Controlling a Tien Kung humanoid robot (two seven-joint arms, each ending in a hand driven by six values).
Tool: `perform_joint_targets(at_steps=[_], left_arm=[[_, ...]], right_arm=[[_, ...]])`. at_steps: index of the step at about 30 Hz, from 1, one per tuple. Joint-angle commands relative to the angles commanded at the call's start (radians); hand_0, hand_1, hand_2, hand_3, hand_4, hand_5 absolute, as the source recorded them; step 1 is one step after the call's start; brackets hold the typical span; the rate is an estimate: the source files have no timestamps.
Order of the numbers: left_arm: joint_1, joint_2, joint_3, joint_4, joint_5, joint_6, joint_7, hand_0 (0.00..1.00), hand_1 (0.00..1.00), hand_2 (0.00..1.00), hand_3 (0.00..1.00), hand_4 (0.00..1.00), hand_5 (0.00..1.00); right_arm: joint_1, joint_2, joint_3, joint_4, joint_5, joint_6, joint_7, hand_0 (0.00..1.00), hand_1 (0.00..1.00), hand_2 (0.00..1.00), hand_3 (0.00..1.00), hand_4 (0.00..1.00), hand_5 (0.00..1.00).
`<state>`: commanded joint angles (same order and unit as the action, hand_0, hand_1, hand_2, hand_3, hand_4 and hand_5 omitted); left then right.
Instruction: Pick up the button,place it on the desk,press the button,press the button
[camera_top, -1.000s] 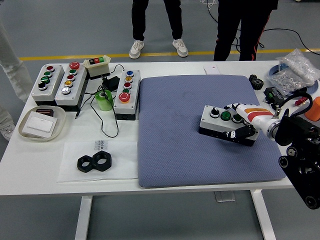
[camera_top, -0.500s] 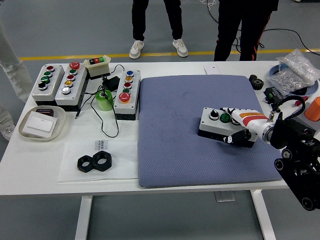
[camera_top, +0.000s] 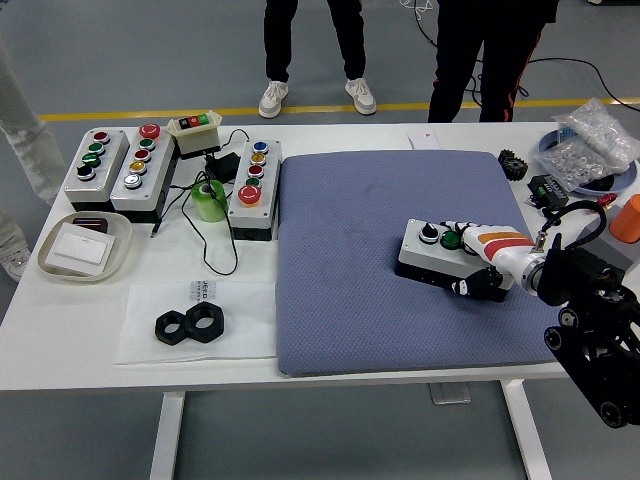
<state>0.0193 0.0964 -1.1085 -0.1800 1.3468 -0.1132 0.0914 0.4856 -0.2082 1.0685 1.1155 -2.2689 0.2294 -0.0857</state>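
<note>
Button box (camera_top: 432, 249) on blue mat (camera_top: 350, 300), right of centre on counter (camera_top: 60, 330). Right hand (camera_top: 492, 262) clamped on box's right end, fingers (camera_top: 467, 287) wrapped over near edge. Box long axis runs left-right, buttons facing up. Left hand unseen.

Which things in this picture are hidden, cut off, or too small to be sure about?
- Button box, head view: its right end is covered by the right hand, so any buttons there are hidden.
- Right hand: whether the fingers grip or only rest cannot be told.
- Left arm: out of the frame.
- Two people at the far side: the top edge cuts them off above the legs.
- Print on the sheet beside the black nuts: too small.
</note>
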Motion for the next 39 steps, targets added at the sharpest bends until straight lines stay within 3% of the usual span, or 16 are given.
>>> perform_joint_targets(at_steps=[1,2,7,8,24,39], left_arm=[[0.0,0.0,0.0,0.0,0.001,0.0,0.0,0.742,0.912,0.985,0.946,0.611,0.998],[0.0,0.0,-0.001,0.0,0.002,0.0,0.0,0.741,0.912,0.985,0.947,0.611,0.998],[0.003,0.001,-0.002,0.0,0.003,0.0,0.001,0.741,0.912,0.985,0.947,0.611,0.998],[0.003,0.001,-0.002,0.0,0.002,0.0,0.001,0.742,0.912,0.984,0.946,0.61,0.998],[-0.003,0.001,-0.001,0.0,0.0,-0.001,0.0,0.741,0.912,0.984,0.946,0.611,0.998],[-0.008,0.003,0.002,0.0,-0.008,0.0,0.0,0.741,0.911,0.985,0.946,0.61,0.998]], right_arm=[[0.0,-0.001,-0.002,0.0,0.0,-0.003,-0.001,0.548,0.565,0.525,0.752,0.619,0.002],[0.0,-0.001,-0.003,0.001,0.0,-0.012,-0.003,0.411,0.414,0.421,0.652,0.536,0.002],[0.0,-0.004,-0.009,0.005,0.0,-0.037,-0.009,0.411,0.414,0.421,0.652,0.536,0.002],[0.001,-0.005,-0.01,0.006,0.0,-0.04,-0.009,0.367,0.371,0.378,0.568,0.444,0.002],[0.007,-0.025,-0.022,0.031,0.0,-0.047,-0.012,0.366,0.357,0.361,0.554,0.412,0.002],[0.004,-0.064,-0.089,0.1,0.0,-0.055,0.002,0.359,0.352,0.356,0.553,0.414,0.002]])
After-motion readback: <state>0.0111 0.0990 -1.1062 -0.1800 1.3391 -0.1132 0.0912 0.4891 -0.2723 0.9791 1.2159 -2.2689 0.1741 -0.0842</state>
